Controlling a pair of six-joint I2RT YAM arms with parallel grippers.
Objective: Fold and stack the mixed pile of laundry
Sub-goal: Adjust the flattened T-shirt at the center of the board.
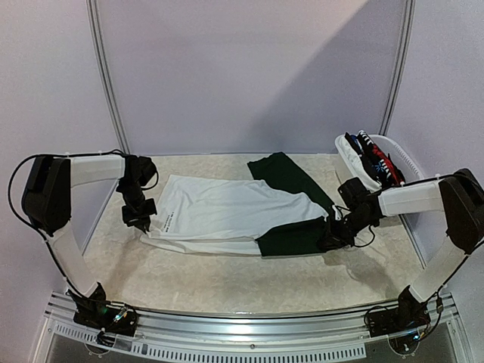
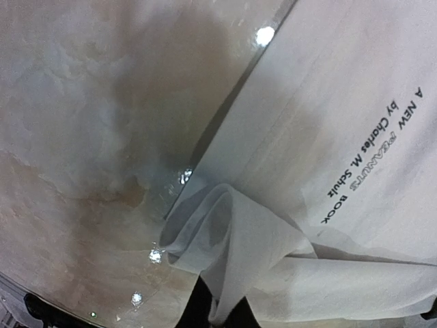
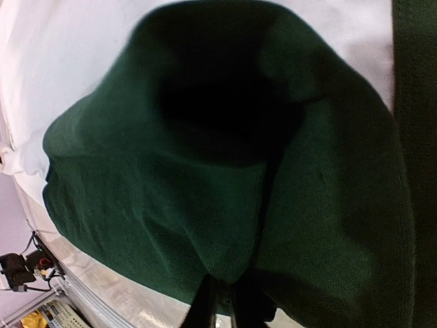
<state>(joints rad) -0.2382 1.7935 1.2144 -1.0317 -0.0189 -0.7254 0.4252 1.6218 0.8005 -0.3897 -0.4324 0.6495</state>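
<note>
1. The white T-shirt (image 1: 227,208) lies spread across the middle of the table (image 1: 227,283), with its black lettering (image 2: 372,157) toward the left end.
2. The dark green parts are the shirt's own sleeves, at its right end, one on the far side and one on the near. Other garments (image 1: 376,160) sit in the white tub (image 1: 346,155) at the far right.
3. The left gripper (image 1: 140,221) is at the shirt's left edge. Its jaws are fully closed on a gathered fold of white cloth.
4. The right gripper (image 1: 333,240) is at the near right. The green cloth puckers down into its fingers, so we judge the jaws to be pinched on a fold of that sleeve.
5. We judge the step in hand to be spreading the shirt flat.
6. To do it well, both grips should draw the shirt's near edge out together, the right by its green sleeve.
7. The pull should be steady so the shirt stays flat.
8. We cannot confirm that the right pinch holds green cloth only. A caught white layer would crease the shirt.
</note>
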